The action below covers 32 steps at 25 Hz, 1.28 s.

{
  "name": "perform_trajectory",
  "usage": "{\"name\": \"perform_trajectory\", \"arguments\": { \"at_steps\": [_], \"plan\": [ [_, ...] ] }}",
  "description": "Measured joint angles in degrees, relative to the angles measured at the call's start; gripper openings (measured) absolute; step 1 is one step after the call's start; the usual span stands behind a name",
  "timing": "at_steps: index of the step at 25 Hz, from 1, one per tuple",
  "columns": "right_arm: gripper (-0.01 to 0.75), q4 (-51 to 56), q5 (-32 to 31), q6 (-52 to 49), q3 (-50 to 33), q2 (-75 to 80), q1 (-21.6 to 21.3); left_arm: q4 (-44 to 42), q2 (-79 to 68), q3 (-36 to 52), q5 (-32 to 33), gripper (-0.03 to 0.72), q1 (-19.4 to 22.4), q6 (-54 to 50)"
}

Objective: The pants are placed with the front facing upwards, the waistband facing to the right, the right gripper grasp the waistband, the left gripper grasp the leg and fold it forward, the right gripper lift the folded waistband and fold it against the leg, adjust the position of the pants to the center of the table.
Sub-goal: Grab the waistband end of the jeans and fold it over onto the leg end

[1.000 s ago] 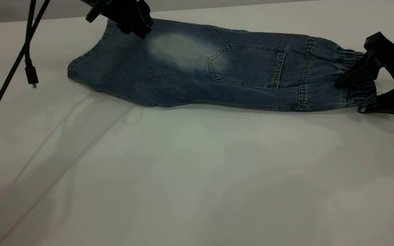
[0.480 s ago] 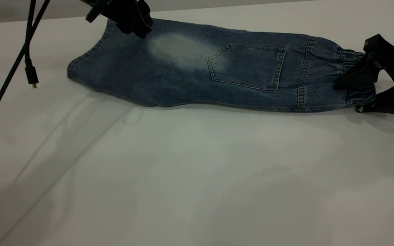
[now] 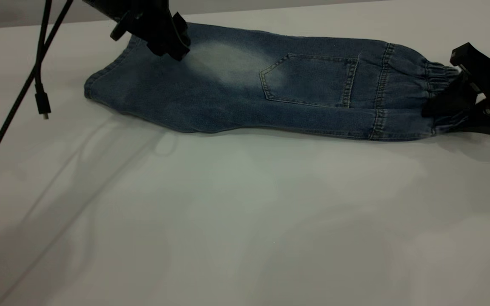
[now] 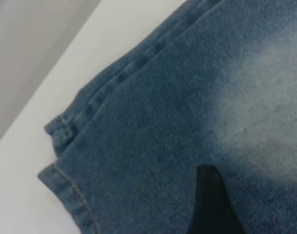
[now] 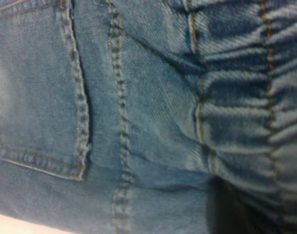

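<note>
The blue denim pants (image 3: pixel 236 93) lie folded lengthwise across the far part of the white table (image 3: pixel 245 221), square back pocket (image 3: pixel 309 80) up. The ruched waistband (image 3: pixel 438 80) points right, and the leg hem (image 3: pixel 100 80) points left. My right gripper (image 3: pixel 449 114) is at the waistband's near corner, its black fingers pinched on the gathered denim. In the right wrist view the waistband (image 5: pixel 246 107) fills the right side of the picture, with one dark finger (image 5: pixel 231 209) under its edge. My left gripper (image 3: pixel 168 42) hovers over the leg near the pale knee patch (image 3: pixel 228 63). One finger (image 4: pixel 207 204) shows over the denim, well apart from the other.
A thin black cable with a plug (image 3: pixel 43 104) hangs at the far left above the table. The table's far edge (image 3: pixel 79 21) runs just behind the pants. Bare white tabletop spreads in front of the pants.
The right gripper's fingers have drawn together on the waistband, and that end of the pants still lies on the table. The left gripper and its hanging cable have shifted slightly.
</note>
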<state>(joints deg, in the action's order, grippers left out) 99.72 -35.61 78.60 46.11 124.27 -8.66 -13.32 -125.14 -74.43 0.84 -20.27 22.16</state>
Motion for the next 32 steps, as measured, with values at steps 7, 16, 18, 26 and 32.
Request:
{"name": "perform_trajectory", "arguments": {
  "at_steps": [7, 16, 18, 26, 32],
  "plan": [
    [0.081, 0.07, -3.71, 0.34, 1.54, -0.12, -0.06, 0.0, -3.55, 0.0, -0.84, 0.394, 0.0, -0.6],
    [0.081, 0.08, -20.35, 0.51, 6.46, -0.31, -0.06, 0.0, -6.48, 0.0, -2.03, 0.394, 0.0, -3.94],
    [0.081, 0.08, -24.29, 0.49, 7.75, -0.31, -0.06, 0.0, -6.92, -0.05, -2.15, 0.394, 0.0, -3.94],
    [0.081, 0.12, -34.26, -0.48, 11.36, -0.94, 0.07, -0.04, -8.26, -0.1, -3.26, 0.39, -1.31, -4.99],
    [0.081, 0.09, -34.4, -0.53, 12.64, -3.8, 0.07, 0.02, -9.38, -0.14, -3.87, 0.387, -4.62, -5.26]
  ]
}}
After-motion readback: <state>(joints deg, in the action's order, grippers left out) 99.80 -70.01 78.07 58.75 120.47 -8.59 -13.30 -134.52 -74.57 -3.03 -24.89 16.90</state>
